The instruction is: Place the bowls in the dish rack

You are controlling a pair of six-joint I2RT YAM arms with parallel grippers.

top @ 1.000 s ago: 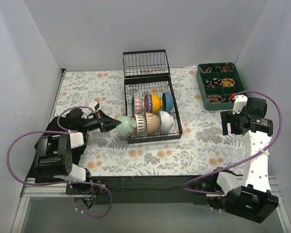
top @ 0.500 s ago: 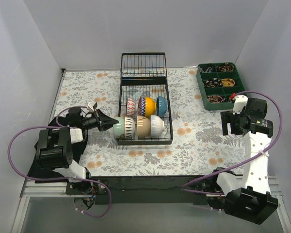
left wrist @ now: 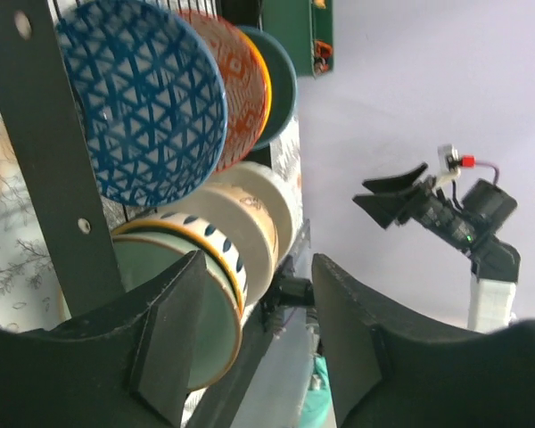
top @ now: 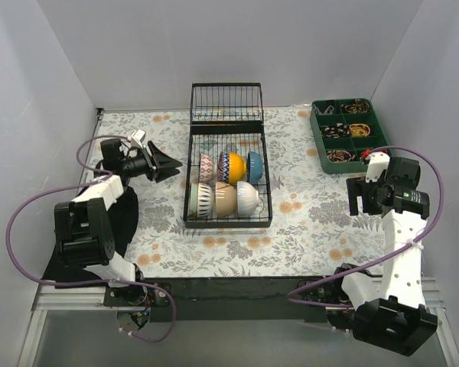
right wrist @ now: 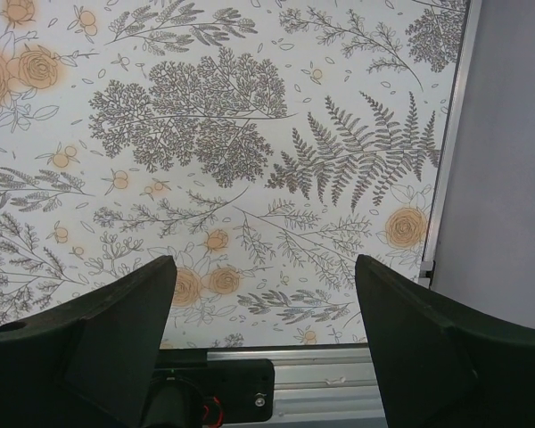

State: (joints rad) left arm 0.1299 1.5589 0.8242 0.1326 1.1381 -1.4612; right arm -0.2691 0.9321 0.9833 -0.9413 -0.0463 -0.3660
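The black wire dish rack [top: 265, 183] stands mid-table with two rows of bowls on edge. The back row has a red-patterned bowl [top: 206, 166], an orange striped bowl [top: 232, 166] and a blue bowl [top: 255, 162]. In front stand a pale green bowl, a striped white bowl, a cream bowl [top: 226, 200] and a white bowl [top: 249, 197]. My left gripper [top: 174, 165] is open and empty, just left of the rack. In the left wrist view its gripper [left wrist: 259, 343] looks along the rows, the green bowl [left wrist: 174, 308] beside one finger. My right gripper [top: 359, 199] hangs open at the right, and in the right wrist view that gripper [right wrist: 263, 325] is over bare cloth.
A green compartment tray [top: 317, 125] of small items sits at the back right. The rack's hinged grid section [top: 226, 103] stands up at its far end. White walls close in the left, back and right. An aluminium rail [right wrist: 339, 366] marks the table's near edge.
My left gripper opened, let go of the pale green bowl in the rack's front row and drew back up-left. The rack slid slightly left earlier. The right arm stayed put.
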